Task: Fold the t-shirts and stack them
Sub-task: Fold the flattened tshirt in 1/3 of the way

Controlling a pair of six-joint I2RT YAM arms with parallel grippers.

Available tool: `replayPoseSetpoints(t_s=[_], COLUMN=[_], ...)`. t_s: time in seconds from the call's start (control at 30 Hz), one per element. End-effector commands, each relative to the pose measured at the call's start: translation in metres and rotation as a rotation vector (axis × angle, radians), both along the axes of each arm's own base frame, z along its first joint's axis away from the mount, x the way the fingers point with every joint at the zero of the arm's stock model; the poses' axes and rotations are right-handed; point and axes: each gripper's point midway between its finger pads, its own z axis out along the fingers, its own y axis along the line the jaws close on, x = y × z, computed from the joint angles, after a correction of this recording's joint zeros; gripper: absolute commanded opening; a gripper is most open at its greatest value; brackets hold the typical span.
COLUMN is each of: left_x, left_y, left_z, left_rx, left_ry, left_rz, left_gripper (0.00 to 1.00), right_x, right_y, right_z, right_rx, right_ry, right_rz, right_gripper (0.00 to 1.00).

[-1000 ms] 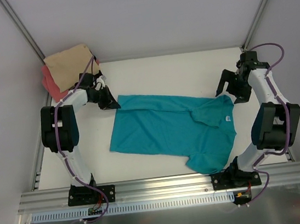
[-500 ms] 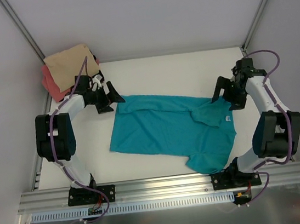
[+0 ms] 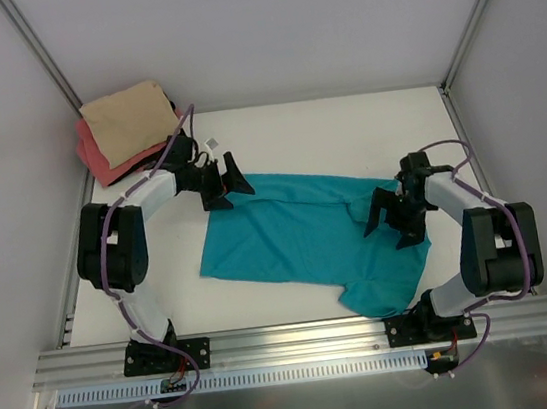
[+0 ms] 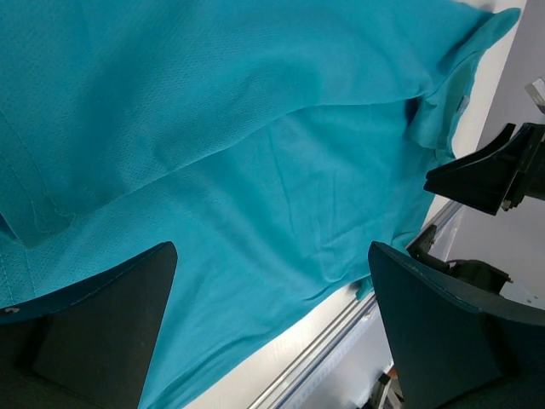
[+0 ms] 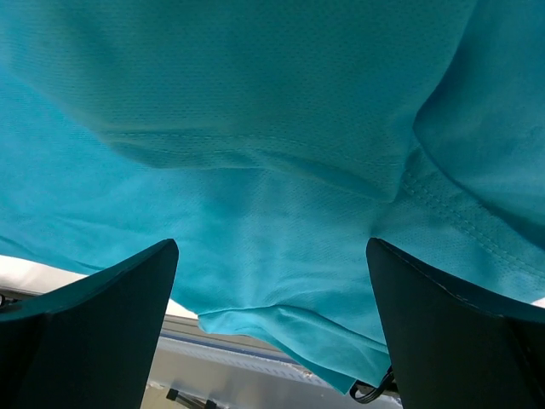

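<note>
Teal t-shirt (image 3: 299,241): spread out mid-table (image 3: 325,132), a bit rumpled, with a fold running along its far edge
Left gripper (image 3: 230,188): jaws wide open, holding nothing, sitting right at the shirt's far-left corner
Right gripper (image 3: 391,228): wide open too, nothing in it, low over the shirt's right end, teal cloth fills its camera
Tan t-shirt (image 3: 127,123): folded, lying on top of the pink t-shirt (image 3: 95,162)
Stack: far-left corner, well apart from the right gripper

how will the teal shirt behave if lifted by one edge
Probably floppy: the teal t-shirt lies flat with soft creases, so it likely sags. Its thin knit looks light. Pushed, it would probably bunch like its folded sleeve.
</note>
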Motion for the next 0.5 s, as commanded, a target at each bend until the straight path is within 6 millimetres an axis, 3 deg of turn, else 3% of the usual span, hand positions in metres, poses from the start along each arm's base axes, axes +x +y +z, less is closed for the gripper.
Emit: replayPoseSetpoints(t_s=[0.0,0.47], left_x=[-0.014,-0.015], left_y=[-0.003,-0.009], left_z=[-0.015,-0.063], left_rx=[0.000,0.057], left_ry=[0.072,0.166], left_rz=[-0.014,-0.012], left_gripper=[0.99,0.99], right_x=[0.007,0.020], right_y=[0.002,-0.001], right_z=[-0.005,-0.034], right_rx=[0.008,-0.011], right_ry=[-0.036,0.027], right_rz=[-0.010,0.003], right_gripper=[0.99,1.00])
